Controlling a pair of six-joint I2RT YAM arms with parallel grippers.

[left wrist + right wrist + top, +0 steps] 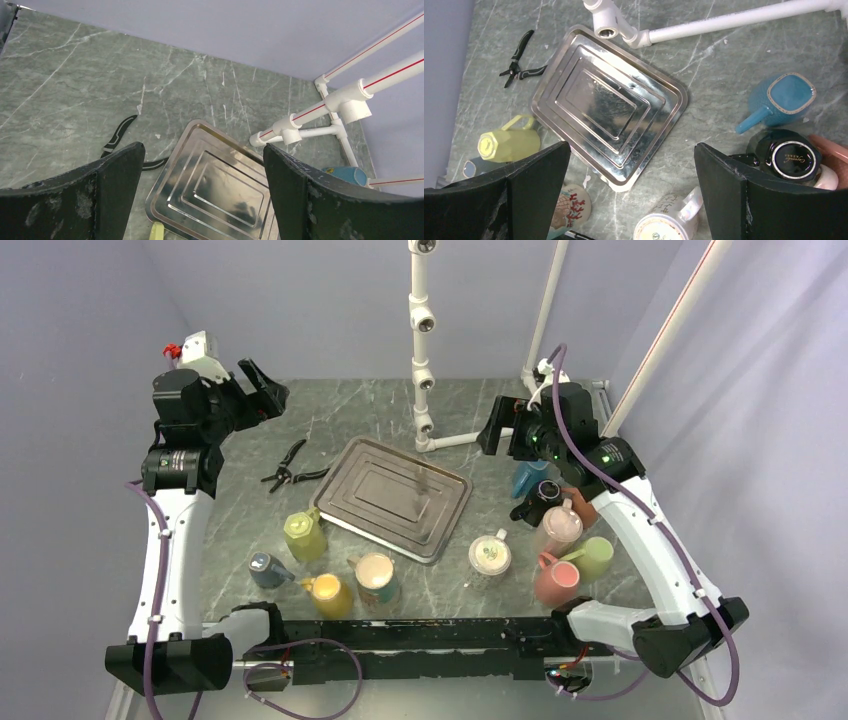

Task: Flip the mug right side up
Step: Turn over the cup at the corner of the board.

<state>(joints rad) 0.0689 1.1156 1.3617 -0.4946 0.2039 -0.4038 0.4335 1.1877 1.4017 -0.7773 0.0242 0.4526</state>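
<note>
**Two pairs of jaws open, one black mug base-up**

My left gripper (202,147) and right gripper (631,146) both hang above the desk (460,430), jaws spread wide and empty. The black mug (793,159) sits inverted at the right, crowded among other mugs. I judge it glazed ceramic: stiff, slick, chippable and fairly heavy. I'd pinch its wall or handle. The script stamp on its base is too small to read.
</note>
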